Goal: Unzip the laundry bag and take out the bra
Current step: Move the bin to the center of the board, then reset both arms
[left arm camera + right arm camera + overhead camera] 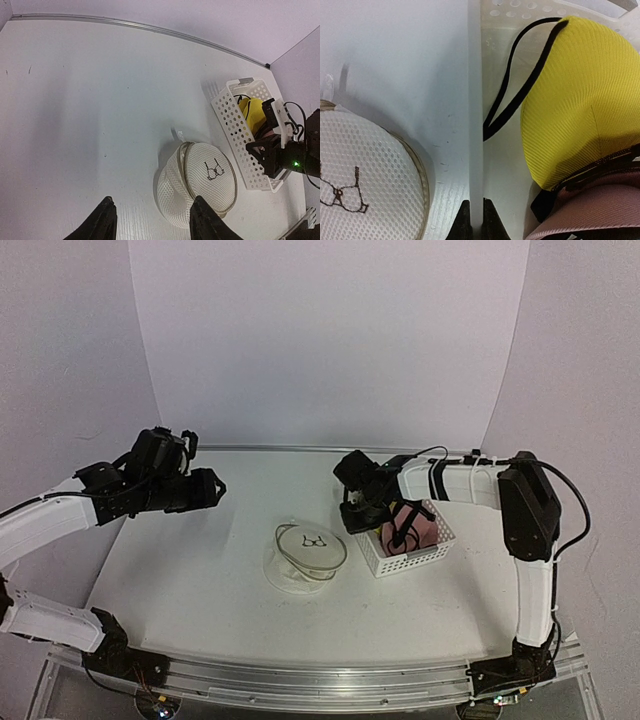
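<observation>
The bag [308, 555] lies printed face up, just beside the long wall of the basket [412, 560]. We judge it light, with soft mesh stiffened only by 2 round rims, so it should slide or buckle if pushed. Steady it at a rim, then pull the white tab [179, 134] on the side away from the basket, possibly the zip pull. The right gripper [474, 215] pinches the basket wall. The left gripper [152, 200] hangs beyond the bag from the basket, jaws spread and empty.

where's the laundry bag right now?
Top view: the laundry bag lies near the middle of the table, just left of the white basket.
</observation>
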`<state>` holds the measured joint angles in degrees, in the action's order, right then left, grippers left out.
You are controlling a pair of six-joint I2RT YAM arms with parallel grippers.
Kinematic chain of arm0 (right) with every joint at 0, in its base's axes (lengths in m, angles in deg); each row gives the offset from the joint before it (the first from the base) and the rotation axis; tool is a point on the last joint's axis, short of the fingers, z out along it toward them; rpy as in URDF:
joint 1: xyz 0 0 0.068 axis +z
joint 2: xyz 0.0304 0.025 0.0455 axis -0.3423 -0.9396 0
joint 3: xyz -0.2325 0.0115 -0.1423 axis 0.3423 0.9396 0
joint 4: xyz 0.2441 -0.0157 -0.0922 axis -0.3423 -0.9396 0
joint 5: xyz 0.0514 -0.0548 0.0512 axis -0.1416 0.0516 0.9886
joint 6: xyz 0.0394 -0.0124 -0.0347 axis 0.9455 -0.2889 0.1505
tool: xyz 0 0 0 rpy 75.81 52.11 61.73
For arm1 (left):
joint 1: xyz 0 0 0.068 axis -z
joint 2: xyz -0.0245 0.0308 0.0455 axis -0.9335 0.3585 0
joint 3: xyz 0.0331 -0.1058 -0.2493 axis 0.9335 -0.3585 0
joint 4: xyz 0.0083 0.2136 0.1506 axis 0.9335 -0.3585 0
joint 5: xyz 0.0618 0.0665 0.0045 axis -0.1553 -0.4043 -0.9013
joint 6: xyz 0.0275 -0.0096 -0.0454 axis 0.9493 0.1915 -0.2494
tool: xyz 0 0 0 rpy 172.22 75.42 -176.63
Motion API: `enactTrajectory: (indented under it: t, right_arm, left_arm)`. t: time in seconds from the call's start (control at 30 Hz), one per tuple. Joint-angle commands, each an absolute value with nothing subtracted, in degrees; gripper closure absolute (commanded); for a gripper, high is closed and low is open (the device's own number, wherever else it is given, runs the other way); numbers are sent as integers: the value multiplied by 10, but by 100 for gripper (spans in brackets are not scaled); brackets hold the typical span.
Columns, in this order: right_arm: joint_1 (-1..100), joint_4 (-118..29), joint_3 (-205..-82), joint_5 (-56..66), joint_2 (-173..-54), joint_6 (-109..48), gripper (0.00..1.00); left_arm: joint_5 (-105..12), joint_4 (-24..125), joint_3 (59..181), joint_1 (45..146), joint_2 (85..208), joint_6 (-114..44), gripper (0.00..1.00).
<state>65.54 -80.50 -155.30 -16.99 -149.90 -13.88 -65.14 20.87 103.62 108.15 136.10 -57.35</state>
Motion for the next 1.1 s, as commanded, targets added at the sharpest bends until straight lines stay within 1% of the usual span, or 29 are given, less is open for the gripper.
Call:
enactTrajectory:
  t: [0.0,0.07,0.13,0.17,0.27,0.33,0.4,0.47,0.53,0.73,0.87,0.97,1.07]
  right_arm:
    - [655,-784,-1598,-159,-1515,-162,87]
    - [655,-784,-1600,-156,-1511,-161,75]
    - [655,-784,-1599,-158,-1498,-160,66]
    - [655,-785,-1597,-160,-1490,-160,59]
    - [655,-786,-1590,-167,-1459,-160,45]
    - [655,-786,-1583,-177,-1430,-159,32]
    - [654,-788,-1571,-186,-1403,-159,22]
    - [649,-788,-1562,-193,-1375,-159,12]
    - [638,-788,-1546,-197,-1348,-158,3]
    - [561,-789,-1467,-215,-1265,-149,2]
    - [499,-786,-1408,-245,-1202,-177,2]
    - [432,-772,-1357,-236,-1145,-185,2]
    - [379,-748,-1297,-236,-1080,-194,2]
  left_arm:
    - [-673,202,1044,1078,1338,-569,49]
    - [-678,196,1046,1078,1336,-568,47]
    - [-686,190,1051,1078,1335,-566,44]
    - [-690,187,1053,1078,1334,-564,41]
    - [-697,180,1067,1075,1337,-553,33]
    - [-692,173,1080,1069,1346,-544,29]
    - [-688,166,1093,1060,1361,-533,18]
    - [-683,163,1105,1052,1369,-524,12]
    - [-669,159,1120,1043,1384,-511,2]
    - [-622,151,1155,978,1428,-482,0]
    - [-570,157,1167,901,1450,-465,1]
    - [-515,170,1169,831,1463,-463,1]
    - [-483,189,1154,773,1463,-467,1]
